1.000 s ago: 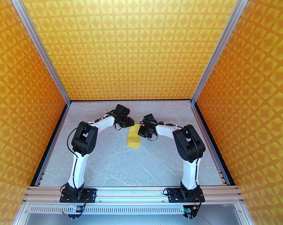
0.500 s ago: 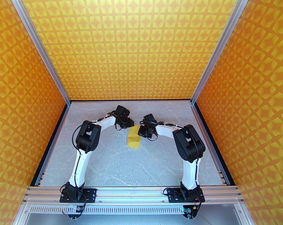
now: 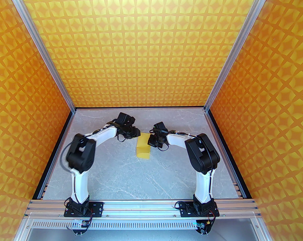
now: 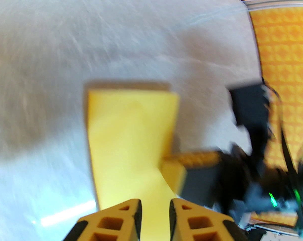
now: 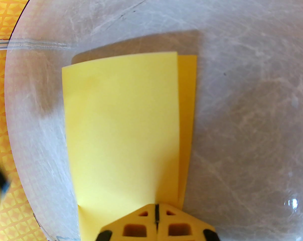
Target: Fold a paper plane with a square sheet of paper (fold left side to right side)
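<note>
Left tool [image 4: 155, 206] hangs at the far left corner of the square sheet of paper [image 5: 121, 124]. Its jaws are a bit apart and gripping nothing, though that view's pretty blurry. The sheet lies folded in half on the desk [image 3: 131, 177], with the top layer stopping a little short of the bottom one along one long edge. Right tool [image 5: 156, 208] is clenched tight on the sheet's far right end.

White curved links [image 3: 80, 184], black joint housings [image 3: 204, 154], thin black cables [image 3: 210, 182]; left claw [image 4: 155, 206] yellow, lattice-cut, black-edged.
</note>
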Action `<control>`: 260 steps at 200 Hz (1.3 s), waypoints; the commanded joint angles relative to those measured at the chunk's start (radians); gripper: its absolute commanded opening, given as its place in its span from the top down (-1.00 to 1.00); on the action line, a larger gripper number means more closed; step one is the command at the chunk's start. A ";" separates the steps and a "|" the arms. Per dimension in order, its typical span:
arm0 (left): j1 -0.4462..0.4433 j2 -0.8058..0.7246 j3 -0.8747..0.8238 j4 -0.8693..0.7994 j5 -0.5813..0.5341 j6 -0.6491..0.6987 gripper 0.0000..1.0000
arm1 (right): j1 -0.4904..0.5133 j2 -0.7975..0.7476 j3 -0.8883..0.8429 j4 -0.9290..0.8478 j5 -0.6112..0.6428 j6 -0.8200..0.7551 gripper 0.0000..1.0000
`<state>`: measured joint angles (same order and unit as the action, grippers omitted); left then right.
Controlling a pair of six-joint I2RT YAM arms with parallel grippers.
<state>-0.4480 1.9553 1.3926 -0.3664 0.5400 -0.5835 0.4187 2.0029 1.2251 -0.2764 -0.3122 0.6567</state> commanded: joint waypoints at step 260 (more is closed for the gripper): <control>-0.063 -0.001 -0.298 0.028 -0.029 0.031 0.47 | 0.002 0.019 -0.040 -0.067 0.068 -0.014 1.00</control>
<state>-0.5125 1.9388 1.1122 -0.2794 0.5507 -0.6029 0.4187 2.0026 1.2221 -0.2729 -0.3119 0.6567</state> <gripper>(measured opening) 0.266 0.042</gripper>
